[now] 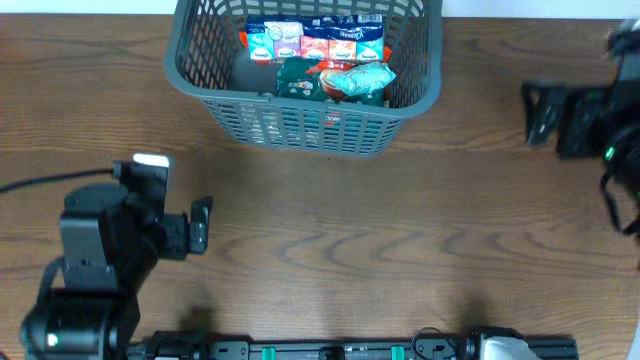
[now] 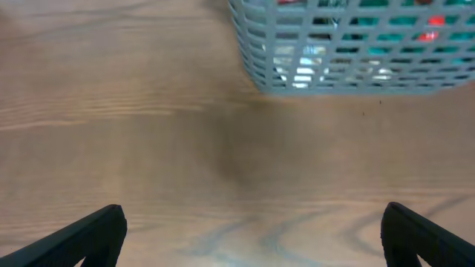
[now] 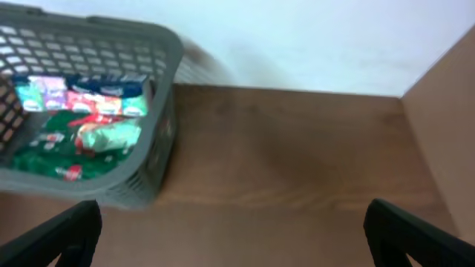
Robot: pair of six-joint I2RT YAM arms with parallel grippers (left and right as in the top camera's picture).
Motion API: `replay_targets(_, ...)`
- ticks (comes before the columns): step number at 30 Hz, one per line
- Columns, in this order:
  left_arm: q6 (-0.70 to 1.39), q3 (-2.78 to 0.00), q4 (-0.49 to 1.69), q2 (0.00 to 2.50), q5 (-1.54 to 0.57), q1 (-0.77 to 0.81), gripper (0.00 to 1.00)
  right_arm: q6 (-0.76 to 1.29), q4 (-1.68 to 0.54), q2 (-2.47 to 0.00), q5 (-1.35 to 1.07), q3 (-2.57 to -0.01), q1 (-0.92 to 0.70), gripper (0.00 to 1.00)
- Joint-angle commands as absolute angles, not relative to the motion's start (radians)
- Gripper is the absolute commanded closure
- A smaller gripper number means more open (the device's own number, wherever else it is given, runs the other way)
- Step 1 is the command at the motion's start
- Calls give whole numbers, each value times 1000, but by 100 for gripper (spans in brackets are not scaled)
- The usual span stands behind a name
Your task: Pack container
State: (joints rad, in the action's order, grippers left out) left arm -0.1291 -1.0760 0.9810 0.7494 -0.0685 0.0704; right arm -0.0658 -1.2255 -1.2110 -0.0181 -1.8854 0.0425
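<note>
The dark grey slotted container (image 1: 225, 95) stands at the back middle of the wooden table. It holds a row of colourful snack packs (image 1: 315, 38) and green packs (image 1: 330, 80). It shows in the left wrist view (image 2: 349, 78) and in the right wrist view (image 3: 159, 141). My left gripper (image 1: 203, 225) is at the front left, open and empty; its fingers (image 2: 252, 237) frame bare wood. My right gripper (image 1: 540, 112) is at the right edge, open and empty; its fingers (image 3: 230, 233) are over bare wood, right of the container.
A black rail with green clips (image 1: 330, 350) runs along the front edge. A white wall (image 3: 312, 44) rises behind the table. A brown panel (image 3: 445, 119) stands at the right in the right wrist view.
</note>
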Motion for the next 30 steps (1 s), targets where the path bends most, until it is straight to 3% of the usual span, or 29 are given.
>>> replay_targets(1,-115,-1034,974,675,-75,75,1,-45,-1169,-1075,0,-1661,-6,1)
replay_targets(7,-87,-1006,968,577,102,75,1,-30,-1027,-781,0,-1243,-65,1)
replay_targets(11,-53,-968,942,560,110,75,1,-30,-968,-659,-6,-1079,-68,1)
replay_targets(21,-32,-908,881,561,90,75,1,-30,-968,-608,4,-997,-66,1)
replay_targets(30,-167,-907,930,561,87,75,2,-30,-1018,-608,4,-997,-66,1)
